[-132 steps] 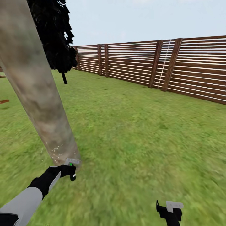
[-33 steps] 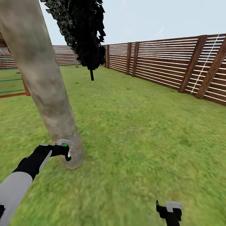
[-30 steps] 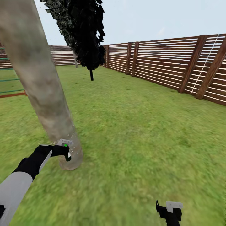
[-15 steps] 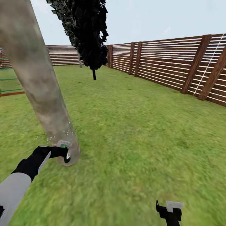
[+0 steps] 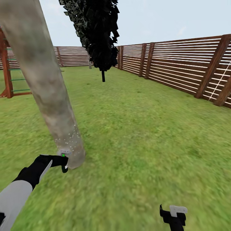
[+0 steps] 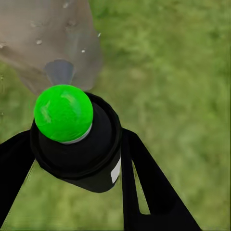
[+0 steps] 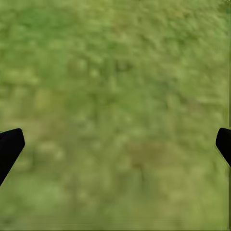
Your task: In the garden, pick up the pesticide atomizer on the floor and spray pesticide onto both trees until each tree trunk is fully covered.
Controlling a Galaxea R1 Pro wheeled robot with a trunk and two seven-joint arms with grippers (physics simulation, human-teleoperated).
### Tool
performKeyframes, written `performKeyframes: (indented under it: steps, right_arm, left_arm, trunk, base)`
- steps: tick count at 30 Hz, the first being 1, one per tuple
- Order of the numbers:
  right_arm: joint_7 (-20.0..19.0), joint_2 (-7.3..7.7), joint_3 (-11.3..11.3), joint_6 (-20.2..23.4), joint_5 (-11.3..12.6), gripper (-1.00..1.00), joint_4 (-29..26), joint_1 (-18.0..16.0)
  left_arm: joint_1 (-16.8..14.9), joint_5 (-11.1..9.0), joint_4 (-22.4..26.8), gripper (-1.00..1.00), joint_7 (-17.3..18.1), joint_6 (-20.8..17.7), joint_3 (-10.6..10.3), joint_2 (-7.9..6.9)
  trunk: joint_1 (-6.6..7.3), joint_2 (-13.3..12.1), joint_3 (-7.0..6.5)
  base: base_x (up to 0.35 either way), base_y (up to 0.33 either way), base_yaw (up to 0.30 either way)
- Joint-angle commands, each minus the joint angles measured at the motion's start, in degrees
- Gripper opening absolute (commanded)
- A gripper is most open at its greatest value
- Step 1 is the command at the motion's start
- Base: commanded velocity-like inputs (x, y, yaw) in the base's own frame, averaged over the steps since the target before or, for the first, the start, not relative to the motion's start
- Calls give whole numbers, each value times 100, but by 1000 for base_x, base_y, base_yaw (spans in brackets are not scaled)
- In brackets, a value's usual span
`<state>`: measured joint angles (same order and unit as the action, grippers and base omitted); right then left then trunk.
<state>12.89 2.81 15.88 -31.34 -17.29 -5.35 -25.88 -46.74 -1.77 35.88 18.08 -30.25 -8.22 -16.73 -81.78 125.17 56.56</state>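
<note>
Pesticide atomizer (image 5: 65, 155) sat clamped in the left gripper (image 5: 64, 162) in the head view, low at the foot of the tree trunk (image 5: 45, 83), its green-lit top just beside the bark. Pale specks of spray dotted the bottom stretch of the trunk just above the bottle. That trunk leaned up and away toward the robot's left, its long axis running from the lawn (image 5: 144, 128) out of the top of the view, so most of its length lay above the nozzle. The right gripper (image 5: 173, 216) hung low on the robot's right, well apart from the tree. Behind stood a dark conifer (image 5: 98, 32), the wooden fence (image 5: 179, 67) and part of a playset (image 5: 6, 70).

From the left wrist view, the atomizer (image 6: 77, 144) was held between the two black fingers (image 6: 149, 183), which pressed against its dark body on both sides; its round top showed bright green. Straight ahead of that top lay the base of the trunk (image 6: 48, 43), near but not clearly touching, with droplets on it.

From the right wrist view, the right gripper's fingertips (image 7: 9, 147) stood spread to the picture's edges with nothing between them, over plain grass (image 7: 115, 96).

As I judged it, the left arm was the one to work, and the next move would call for carrying the nozzle upward along the leaning trunk.
</note>
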Motion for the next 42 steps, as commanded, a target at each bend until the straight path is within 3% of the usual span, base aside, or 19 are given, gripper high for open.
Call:
performKeyframes:
  steps: [1, 4, 10, 14, 18, 24, 33, 37, 42]
  right_arm:
    - [29, 0, 29, -13, -59, 100, 8, -5]
    - [29, -3, 29, -13, -56, 100, 8, -5]
    - [29, -8, 29, -13, -56, 100, 8, -5]
    - [29, -9, 29, -13, -55, 100, 8, -5]
    - [29, -9, 29, -13, -55, 100, 8, -5]
    - [29, -9, 29, -13, -55, 100, 8, -5]
    - [29, -9, 29, -13, -56, 100, 8, -5]
    - [29, -9, 29, -13, -55, 100, 8, -5]
    - [29, -9, 29, -13, -55, 100, 8, -5]
  left_arm:
    - [15, -32, -9, -100, -133, -32, -22, -6]
    - [80, -52, -287, -100, -348, 2, -22, -12]
    - [95, -275, -1034, -100, -396, 603, -14, -9]
    - [95, -396, -1071, -100, -401, 620, 9, 2]
    - [95, -451, -1089, -100, -402, 661, 267, 44]
    - [95, -422, -1286, -100, -411, 735, 294, 56]
    - [95, -394, -1378, -100, -421, 748, 295, 48]
    - [95, -446, -1381, -100, -943, 1003, 295, 67]
    - [95, -464, -1382, -100, -966, 1030, 294, 191]
  trunk:
    - [-1, 2, 5]
    - [-1, 2, 5]
    - [-1, 2, 5]
    - [-1, 2, 5]
    - [-1, 2, 5]
    - [-1, 2, 5]
    - [-1, 2, 5]
    - [-1, 2, 5]
    - [-1, 2, 5]
  base:
    - [186, -217, 0]
    - [146, -240, 0]
    - [41, -268, 0]
    - [1, -273, 118]
    - [0, -273, 264]
    - [4, -273, 263]
    - [109, -273, 16]
    - [124, -273, 0]
    - [178, -244, 0]
